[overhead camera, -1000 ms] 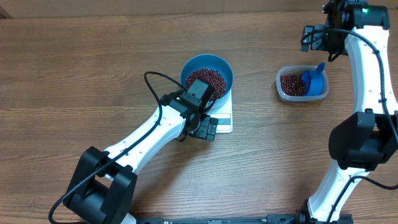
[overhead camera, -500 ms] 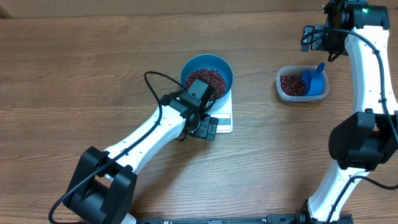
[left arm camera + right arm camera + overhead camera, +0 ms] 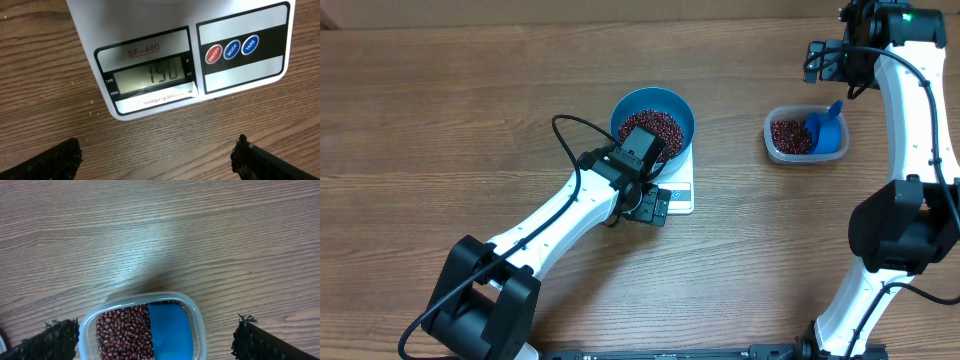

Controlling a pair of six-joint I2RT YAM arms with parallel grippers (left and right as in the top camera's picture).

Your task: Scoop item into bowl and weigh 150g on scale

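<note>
By the left tool (image 3: 156,161): one bowl (image 3: 678,103), one scale (image 3: 150,30) with three buttons (image 3: 231,50). Near the right tool (image 3: 155,332): one tub (image 3: 769,128), one scoop (image 3: 826,130). Two heaps of beans (image 3: 650,126), too many to count.

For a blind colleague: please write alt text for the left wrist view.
The front of a white digital scale labelled SF-400 fills the view, its faint display seeming to read 150, with three buttons to the right. It sits on a wooden table, and the dark fingertips of the open left hand show at the bottom corners.

Brown wood-grain table (image 3: 440,120) fills the right wrist view, with a soft glare patch
</note>
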